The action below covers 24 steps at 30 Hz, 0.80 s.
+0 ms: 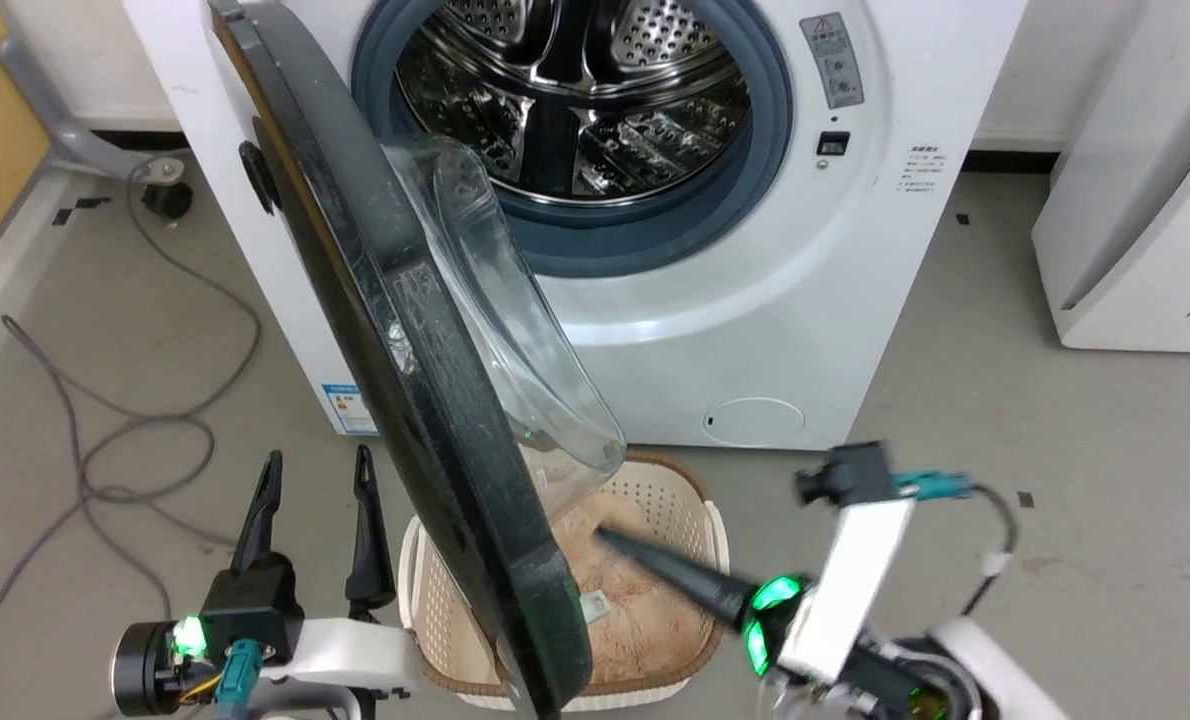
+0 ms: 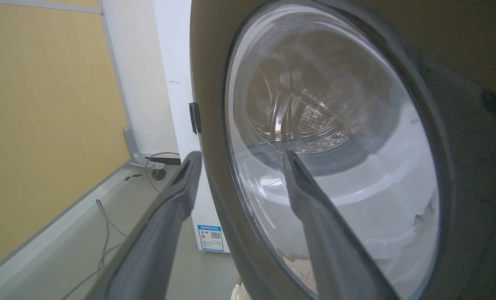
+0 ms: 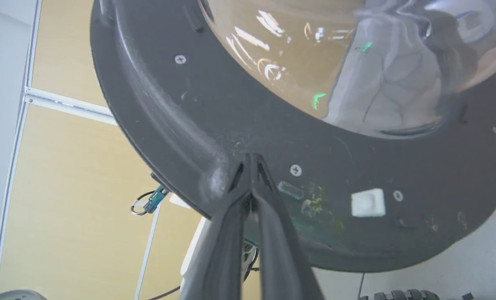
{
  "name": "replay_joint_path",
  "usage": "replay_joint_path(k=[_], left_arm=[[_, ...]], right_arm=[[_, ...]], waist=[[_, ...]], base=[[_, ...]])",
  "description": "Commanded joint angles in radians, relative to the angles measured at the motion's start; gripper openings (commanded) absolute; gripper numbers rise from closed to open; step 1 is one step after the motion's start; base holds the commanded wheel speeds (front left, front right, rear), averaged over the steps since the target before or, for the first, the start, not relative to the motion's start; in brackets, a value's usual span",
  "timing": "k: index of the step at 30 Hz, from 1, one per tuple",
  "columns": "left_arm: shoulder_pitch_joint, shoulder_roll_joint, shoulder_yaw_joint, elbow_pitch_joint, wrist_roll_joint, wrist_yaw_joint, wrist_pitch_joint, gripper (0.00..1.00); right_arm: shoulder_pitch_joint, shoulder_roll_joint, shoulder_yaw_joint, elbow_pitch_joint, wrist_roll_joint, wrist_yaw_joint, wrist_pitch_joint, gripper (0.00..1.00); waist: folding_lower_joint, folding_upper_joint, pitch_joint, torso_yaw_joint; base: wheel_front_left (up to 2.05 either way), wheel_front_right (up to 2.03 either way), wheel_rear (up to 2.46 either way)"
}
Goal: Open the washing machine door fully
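White washing machine point(image 1: 755, 330) stands square ahead, steel drum and grey-blue gasket exposed. The washing machine door point(image 1: 425, 400) hangs from its hinge on the machine's left, swung out roughly edge-on to the head camera, glass bowl bulging toward the drum opening; its lower rim overlaps the basket in the head view. A second white appliance point(image 1: 1145, 200) sits off to the right, well apart. A white perforated basket point(image 1: 700, 500) with a brown rim and tan fluffy cloth inside rests on the floor just before the machine, under the door's swing. Right gripper point(image 3: 251, 158) has its fingers pinched together with nothing between them, tips just clear of the door's dark inner face below the glass. Left gripper point(image 1: 317, 460) is spread wide and empty on the door's outer side, apart from it. Grey cables point(image 1: 85, 440) loop left of the machine. Floor point(image 1: 1005, 450) is plain grey; a yellow wall panel point(image 2: 43, 125) lines the left side.
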State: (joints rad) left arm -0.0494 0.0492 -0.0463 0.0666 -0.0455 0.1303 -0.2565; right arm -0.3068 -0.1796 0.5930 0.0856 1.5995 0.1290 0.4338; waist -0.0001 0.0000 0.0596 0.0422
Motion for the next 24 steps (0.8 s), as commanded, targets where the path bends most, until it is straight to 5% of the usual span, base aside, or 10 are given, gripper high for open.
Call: replay_joint_path(k=[1,15,20,24], left_arm=[[0.018,0.001,0.004,0.003,0.006,0.001,-0.005,1.00],[0.053,0.001,0.019,0.010,0.006,-0.001,-0.005,1.00],[0.062,0.001,0.027,0.008,0.009,-0.002,-0.005,1.00],[0.067,0.001,0.032,0.003,0.010,0.000,-0.005,1.00]], right_arm=[[0.014,0.004,-0.021,-0.010,-0.008,0.002,-0.023,0.00],[0.046,-0.048,-0.236,-0.074,-0.278,0.002,-0.627,0.00],[0.065,-0.122,-0.288,-0.064,-0.549,0.002,-0.693,0.00],[0.111,-0.087,-0.426,-0.087,-0.881,0.002,-0.695,0.00]], waist=[[0.0001,0.0000,-0.007,-0.003],[0.0001,0.0000,-0.066,-0.023],[0.0001,0.0000,-0.078,-0.032],[0.0001,0.0000,-0.081,-0.037]], base=[[0.00,0.00,0.00],[0.00,0.00,0.00],[0.00,0.00,0.00],[0.00,0.00,0.00]])
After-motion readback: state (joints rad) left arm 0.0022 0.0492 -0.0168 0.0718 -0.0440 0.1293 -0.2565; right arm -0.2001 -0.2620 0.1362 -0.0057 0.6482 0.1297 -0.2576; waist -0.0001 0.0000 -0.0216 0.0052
